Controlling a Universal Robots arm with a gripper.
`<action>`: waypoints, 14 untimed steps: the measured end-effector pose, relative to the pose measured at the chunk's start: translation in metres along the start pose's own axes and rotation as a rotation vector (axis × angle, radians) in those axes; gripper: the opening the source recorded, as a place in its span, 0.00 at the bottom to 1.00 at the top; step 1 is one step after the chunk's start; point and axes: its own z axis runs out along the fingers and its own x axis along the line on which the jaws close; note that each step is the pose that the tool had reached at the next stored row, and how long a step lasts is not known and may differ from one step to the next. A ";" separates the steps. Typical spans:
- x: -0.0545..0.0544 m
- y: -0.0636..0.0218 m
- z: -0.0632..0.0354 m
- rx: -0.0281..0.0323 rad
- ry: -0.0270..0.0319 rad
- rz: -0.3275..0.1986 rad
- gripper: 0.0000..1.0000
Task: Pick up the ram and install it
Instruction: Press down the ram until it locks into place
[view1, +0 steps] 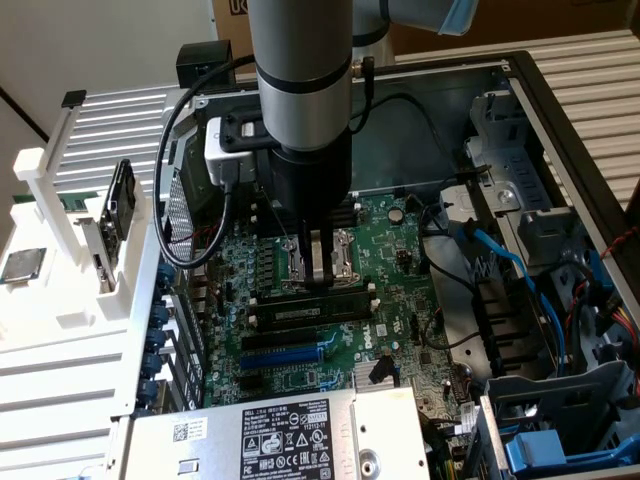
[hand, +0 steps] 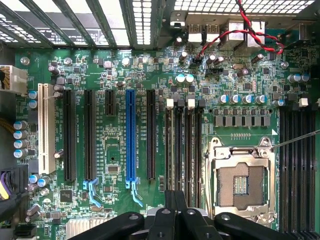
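Hovering gripper (view1: 320, 268) closed above motherboard (view1: 395, 275), empty.

Silver-grey cylindrical arm (view1: 300, 45) with a dark band and blue joint cap, black wrist housing, white camera block (view1: 235, 150) with black looping cable, black claw (view1: 321, 262)

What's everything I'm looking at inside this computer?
motherboard: one, green, in the open case
ram: one, dark chips, white label, in a slot just beneath the claw
processor socket: one, silver, empty
long slot: one, blue, among black slots
processor chip: one, silver, on the white rack, exterior view's left
cables: several, blue, exterior view's right
claw: one, black, shut, above the ram
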 end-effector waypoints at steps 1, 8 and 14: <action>0.000 0.0000 0.0000 0.0000 0.0000 0.000 0.10; 0.000 0.0002 0.0001 0.0001 0.0000 0.000 0.10; -0.002 0.0035 0.0007 0.0014 0.0013 0.000 0.10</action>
